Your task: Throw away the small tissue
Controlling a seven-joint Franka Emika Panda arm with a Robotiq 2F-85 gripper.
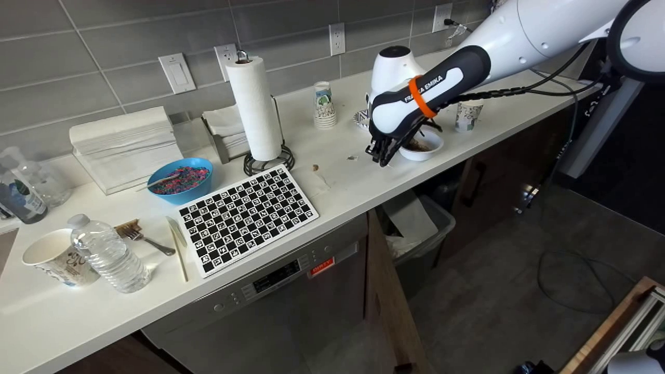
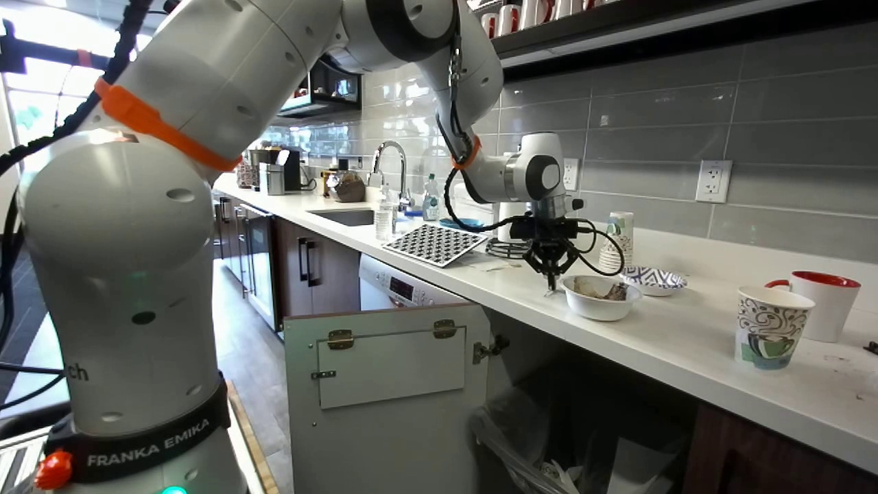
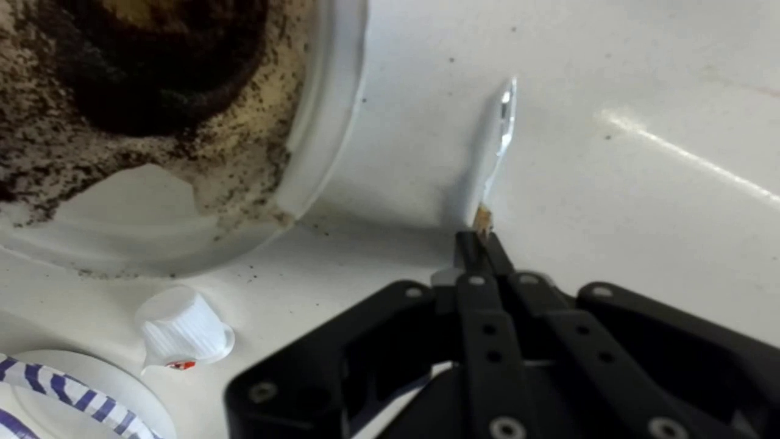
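My black two-fingered end effector [image 3: 480, 244] is closed, pinching one end of a thin, whitish, shiny, brown-marked scrap [image 3: 501, 140]; I take this for the small tissue. It is just beside the soiled round white bowl [image 2: 598, 309], and whether it touches the white counter [image 2: 679, 336] I cannot tell. Such an end grip, I suppose, lets it drop easily. The flat, pale-backed cabinet door [image 2: 387, 425] stands open, probably for reaching the grey plastic bin [image 1: 446, 223] underneath. Dark specks [image 3: 451, 60] dot the counter; grey rectangular wall tiles [image 2: 809, 123] run behind.
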